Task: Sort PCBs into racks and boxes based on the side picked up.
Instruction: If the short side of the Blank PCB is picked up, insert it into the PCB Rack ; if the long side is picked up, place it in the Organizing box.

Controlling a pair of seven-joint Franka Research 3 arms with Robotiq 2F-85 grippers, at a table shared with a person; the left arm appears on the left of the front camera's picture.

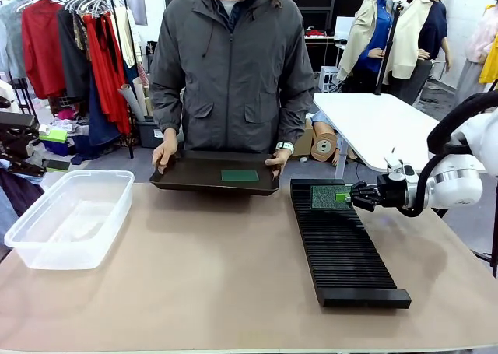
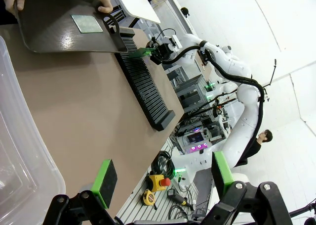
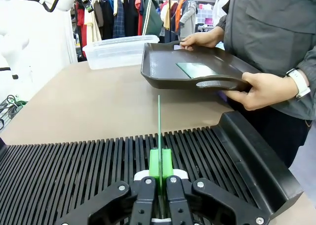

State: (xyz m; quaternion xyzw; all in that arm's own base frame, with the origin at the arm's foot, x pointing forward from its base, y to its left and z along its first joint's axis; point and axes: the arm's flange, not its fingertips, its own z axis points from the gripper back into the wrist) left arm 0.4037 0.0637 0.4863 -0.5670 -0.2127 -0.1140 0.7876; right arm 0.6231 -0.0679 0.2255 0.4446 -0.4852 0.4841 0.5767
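The right claw (image 1: 348, 194) (image 3: 160, 163) was closed tight on a PCB (image 1: 328, 196) (image 3: 159, 121), its green pads (image 3: 167, 161) pinching the board's near edge. The board stood upright and edge-on in the right wrist view, in line with the crosswise slots of the rack (image 1: 342, 253) (image 3: 74, 165) (image 2: 145, 84) (whether its lower edge sat in a slot could not be told). From the front it showed its lighter, dotted face and stood at the rack's far end, the one nearest the person. The rack lay lengthwise on the bench (image 1: 194, 268), toward the robot's right. To the left of its far end the person (image 1: 233, 66) held a shallow dark tray (image 1: 194, 179) (image 3: 163, 71) (image 2: 54, 34) at the bench edge, one hand (image 1: 164, 153) (image 3: 200, 39) on one end and the other hand (image 1: 278, 161) (image 3: 266, 89) on the other. A second PCB (image 1: 239, 175) (image 3: 195, 69) (image 2: 87, 23) lay flat on the tray. Well apart from the rack, at the robot's left, stood the clear box (image 1: 66, 214) (image 3: 118, 49) (image 2: 19, 151). The left claw (image 2: 163, 175) hung beside this box with its jaws spread wide and nothing between its pads.
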